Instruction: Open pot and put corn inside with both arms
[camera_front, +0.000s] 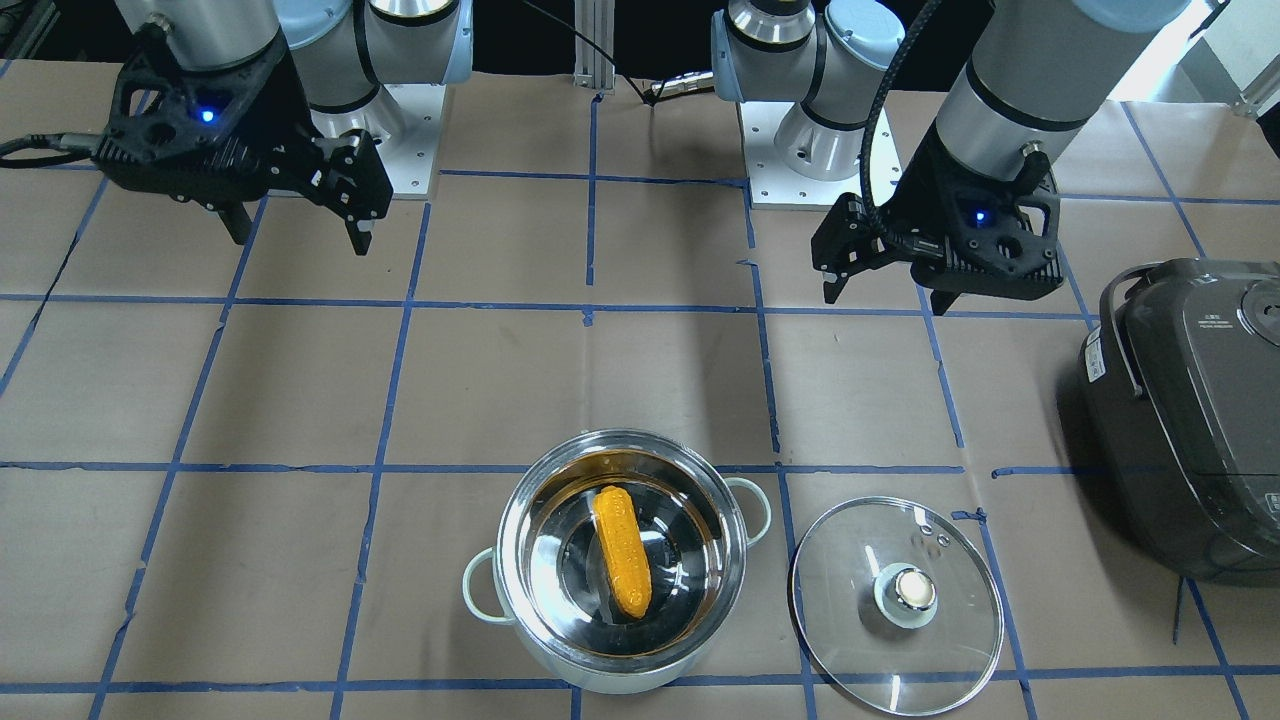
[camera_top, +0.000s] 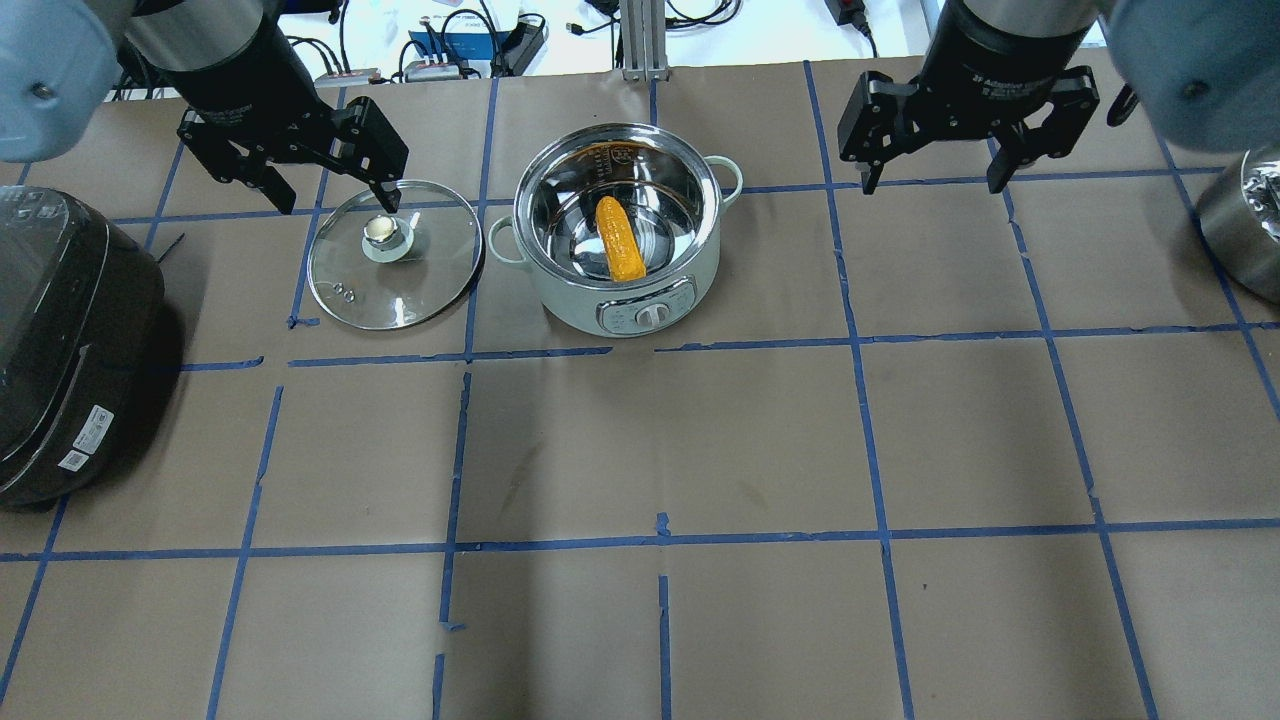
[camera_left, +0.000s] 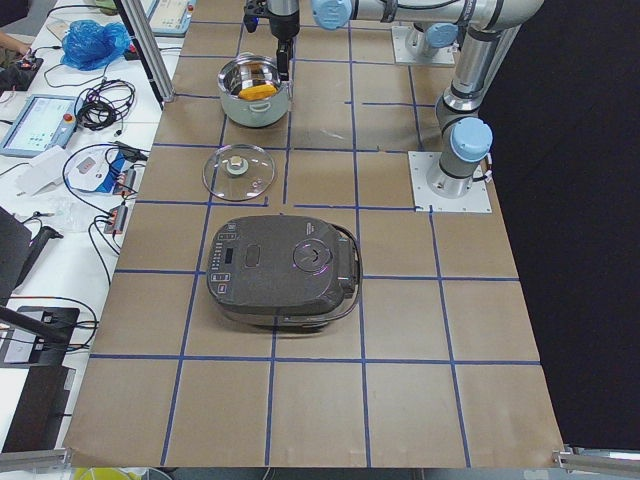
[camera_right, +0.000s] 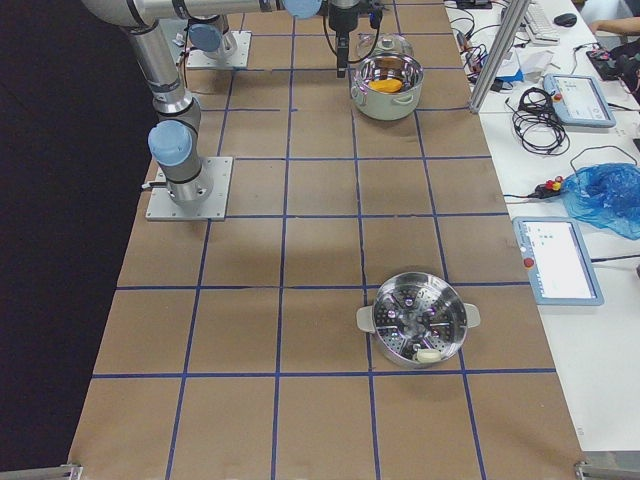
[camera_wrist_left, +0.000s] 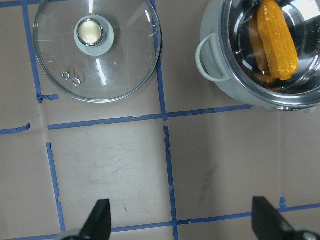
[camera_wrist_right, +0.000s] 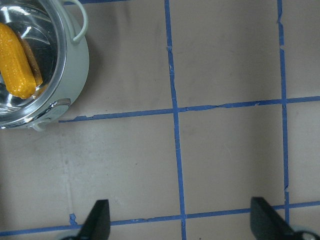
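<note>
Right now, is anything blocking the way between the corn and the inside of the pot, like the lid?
Nothing visible does. The corn already lies inside the open pot. The lid rests flat on the table beside the pot, not touching it.

One pot (camera_top: 575, 295), one lid (camera_top: 396, 263), one corn (camera_top: 619, 241)

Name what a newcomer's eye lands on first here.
The bright yellow-orange corn lies inside the open shiny pot near the far edge of the table. Beside it, toward the robot's left, the glass lid lies flat. The left gripper and right gripper hang open and empty, and a dark rice cooker sits at the left end.
</note>
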